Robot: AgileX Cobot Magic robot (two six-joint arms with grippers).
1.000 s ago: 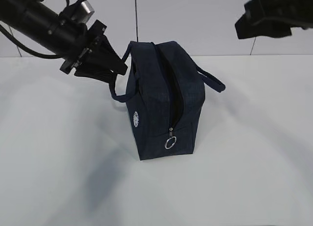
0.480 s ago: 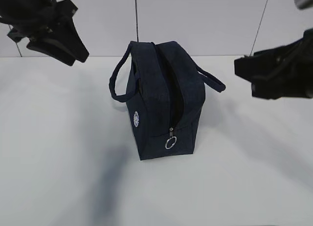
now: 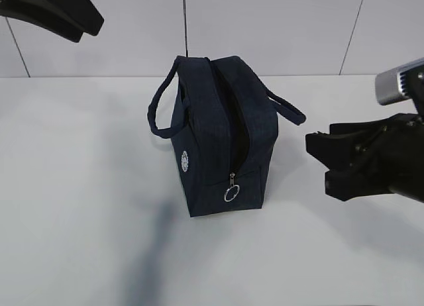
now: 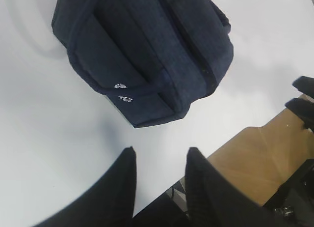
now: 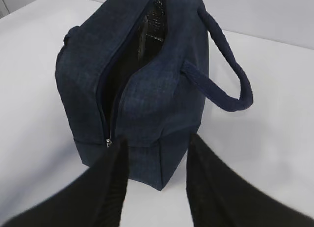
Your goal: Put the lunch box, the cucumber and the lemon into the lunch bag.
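The boxy dark navy fabric lunch bag [image 3: 222, 144] is standing upright near the middle of the plain white table [image 3: 79, 206], its top zipper undone so a dark slit is running along the top, with the metal ring pull [image 3: 230, 194] hanging at the near end. One loop handle [image 3: 161, 101] is arching out to the left and the other loop handle [image 3: 286, 109] is drooping to the right. A small white round logo [image 3: 185, 161] is showing on the left side panel.

The left hand [image 4: 159, 185] is hanging high at the upper left of the exterior view, well apart from the bag; its wrist camera is looking down on the bag from above, and its two dark fingers are standing apart with only bare table between them.

The right hand [image 5: 157, 183] is coming down to the right of the bag, near it but not touching, pointing toward the bag's end panel. Its fingers are about half open and holding nothing, framing the bag's lower corner in the wrist view.

The inside of the bag is too dark to make out.
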